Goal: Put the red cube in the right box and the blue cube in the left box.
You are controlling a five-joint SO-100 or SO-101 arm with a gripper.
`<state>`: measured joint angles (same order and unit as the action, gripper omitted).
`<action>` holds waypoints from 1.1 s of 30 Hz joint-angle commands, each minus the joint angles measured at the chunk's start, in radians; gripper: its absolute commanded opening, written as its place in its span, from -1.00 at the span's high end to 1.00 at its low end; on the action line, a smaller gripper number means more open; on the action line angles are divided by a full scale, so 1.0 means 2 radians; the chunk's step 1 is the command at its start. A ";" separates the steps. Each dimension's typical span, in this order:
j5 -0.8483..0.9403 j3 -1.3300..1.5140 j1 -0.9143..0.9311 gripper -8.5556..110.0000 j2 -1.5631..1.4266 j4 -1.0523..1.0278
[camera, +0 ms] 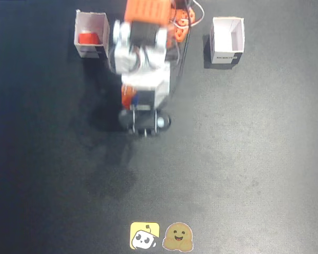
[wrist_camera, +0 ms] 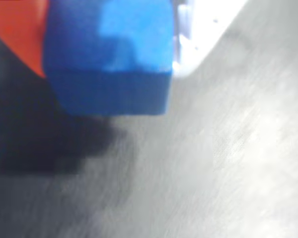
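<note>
The blue cube (wrist_camera: 109, 54) fills the top left of the wrist view, and my gripper (wrist_camera: 109, 44) is shut on it. The orange finger (wrist_camera: 17, 29) presses its left side and the white finger (wrist_camera: 198, 29) its right, with the cube's shadow on the dark mat beneath. In the fixed view my gripper (camera: 133, 100) hangs over the middle of the mat, and only a sliver of the blue cube (camera: 136, 98) shows. The red cube (camera: 86, 38) lies inside the white box (camera: 91, 50) at the upper left. The other white box (camera: 228, 53), at the upper right, looks empty.
The arm's orange and white body (camera: 146, 47) reaches down from the top centre between the two boxes, with cables beside it. Two stickers, a yellow one (camera: 144, 235) and a brown one (camera: 178, 237), lie at the bottom edge of the dark mat.
</note>
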<state>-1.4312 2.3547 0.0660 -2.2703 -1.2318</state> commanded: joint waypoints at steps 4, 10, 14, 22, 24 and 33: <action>-0.044 -0.035 -0.052 0.68 -0.071 -0.084; -0.047 -0.035 -0.097 0.68 -0.122 -0.153; -0.060 -0.038 -0.159 0.66 -0.137 -0.172; -0.114 -0.050 -0.294 0.66 -0.141 -0.178; -0.130 -0.049 -0.328 0.66 -0.140 -0.178; -0.153 -0.054 -0.433 0.66 -0.110 -0.189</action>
<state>-1.7349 2.3086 -0.7578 -2.5127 -1.5984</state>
